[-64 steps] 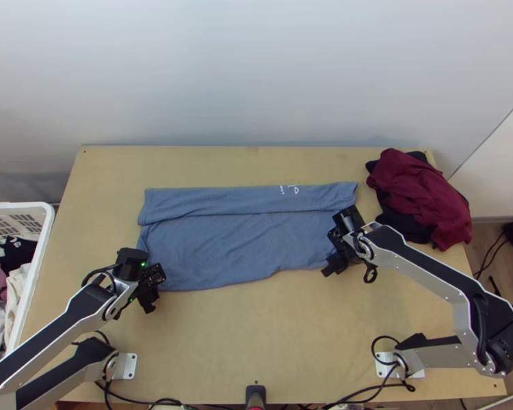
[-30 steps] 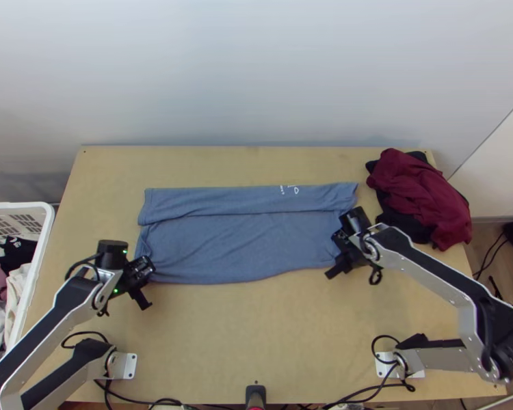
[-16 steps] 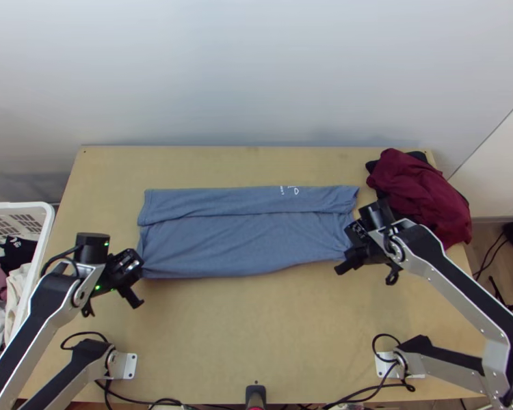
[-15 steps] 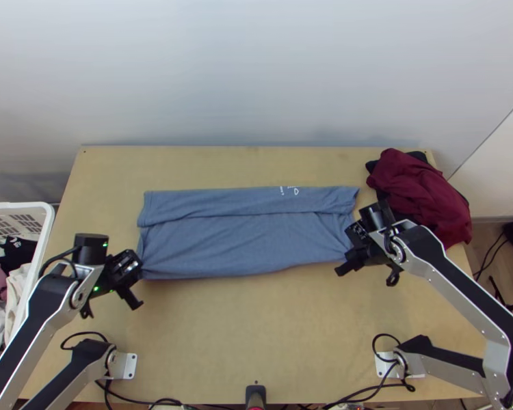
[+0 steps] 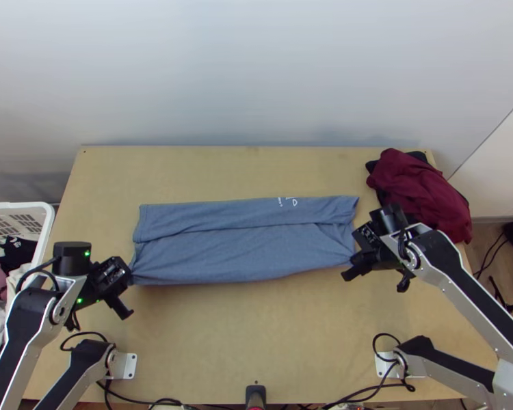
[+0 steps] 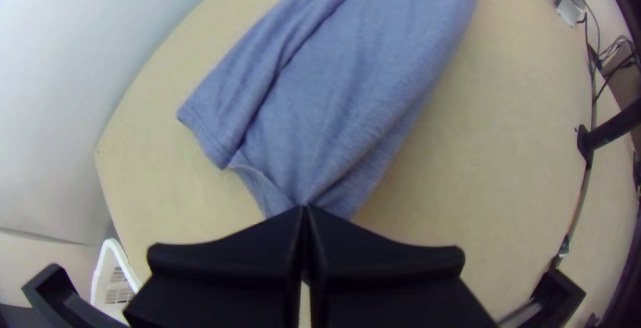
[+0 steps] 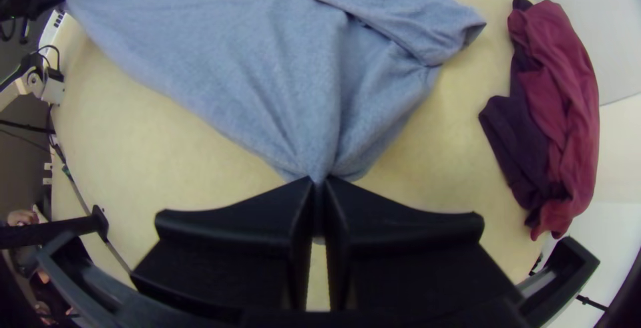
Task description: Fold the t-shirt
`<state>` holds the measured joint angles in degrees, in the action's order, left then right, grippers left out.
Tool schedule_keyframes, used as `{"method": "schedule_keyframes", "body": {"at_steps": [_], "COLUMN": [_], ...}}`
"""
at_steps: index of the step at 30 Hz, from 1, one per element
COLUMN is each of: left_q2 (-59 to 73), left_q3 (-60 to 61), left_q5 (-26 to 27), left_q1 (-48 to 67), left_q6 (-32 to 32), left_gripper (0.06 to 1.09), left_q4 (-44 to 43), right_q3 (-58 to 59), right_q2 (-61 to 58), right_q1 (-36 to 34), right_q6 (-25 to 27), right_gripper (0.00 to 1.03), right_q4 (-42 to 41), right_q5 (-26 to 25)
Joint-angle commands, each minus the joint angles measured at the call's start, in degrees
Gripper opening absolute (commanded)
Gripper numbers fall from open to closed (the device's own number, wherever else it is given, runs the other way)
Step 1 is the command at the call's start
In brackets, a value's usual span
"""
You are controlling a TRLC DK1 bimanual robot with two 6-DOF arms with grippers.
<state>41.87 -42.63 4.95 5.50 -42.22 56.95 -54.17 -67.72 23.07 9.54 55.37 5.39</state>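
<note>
a white basket [image 5: 49, 229] stands off the left edge of the surface [image 5: 250, 335]. inboard of that edge, the left end effector [image 6: 305, 210] is closed, pinching the near left corner of the blue t-shirt [image 5: 243, 253]. the t-shirt stretches across the middle, a band folded over along its side toward the far edge. nearer the right edge, the right end effector [image 7: 318, 182] is likewise closed on its near right corner, creases fanning from the grip. a dark red garment [image 5: 421, 191] sits bunched at the far right corner. the next fold likely calls for both corners to rise together and travel level toward the far edge, evenly tensioned, then settle square over the band before release; a lopsided pull could skew it.
</note>
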Motion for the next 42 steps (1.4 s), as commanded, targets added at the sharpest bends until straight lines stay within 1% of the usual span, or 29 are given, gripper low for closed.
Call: {"method": "schedule_keyframes", "body": {"at_steps": [1,4,8,14,19,25,32,38,39,40,41,42], "left_q2": [8.2,16.8,26.7,37.2,43.2,48.3,56.2,58.2,58.5,58.6,58.6,58.6], "left_q3": [-2.8,-7.0,-10.9,-11.7,-11.9,-13.4,-20.6,-22.6,-22.6,-22.5,-22.3,-22.0], "left_q5": [0.1,1.8,1.8,1.3,1.1,0.3,0.2,0.2,0.2,0.2,0.2,0.0], "left_q1": [-3.4,-6.3,-7.5,-8.3,-8.6,-8.6,-9.5,-9.0,-9.0,-9.0,-9.0,-9.0], "left_q6": [-1.7,-2.5,-3.3,-4.7,-6.4,-7.5,-7.2,-6.8,-6.8,-6.8,-6.7,-6.7], "left_gripper": [0.1,0.1,0.1,0.1,0.1,0.1,0.1,0.1,0.13,0.2,0.32,0.53], "left_q4": [-8.4,-12.8,-18.6,-26.2,-28.4,-33.7,-33.9,-33.9,-33.9,-33.9,-33.9,-33.8], "right_q3": [-7.0,-12.8,-18.8,-26.2,-32.9,-39.7,-44.1,-45.4,-45.4,-45.5,-45.6,-45.8], "right_q2": [-5.6,-10.9,-18.1,-29.2,-36.8,-43.9,-50.8,-53.1,-53.5,-53.7,-53.8,-54.0], "right_q1": [-2.5,-3.0,-3.3,-4.9,-5.0,-5.2,-5.6,-6.0,-6.1,-6.3,-6.4,-6.4], "right_q6": [1.4,2.1,2.8,3.6,3.9,3.8,3.7,3.6,3.6,3.6,3.5,3.4], "right_gripper": [0.03,0.03,0.03,0.03,0.03,0.03,0.03,0.03,0.03,0.03,0.03,0.03], "right_q4": [0.4,0.4,0.4,0.4,0.4,0.4,0.4,-0.4,-0.7,-0.9,-1.0,-1.1], "right_q5": [0.2,0.2,0.2,0.2,0.2,0.2,-0.6,-0.9,-1.2,-1.3,-1.4,-1.4]}}
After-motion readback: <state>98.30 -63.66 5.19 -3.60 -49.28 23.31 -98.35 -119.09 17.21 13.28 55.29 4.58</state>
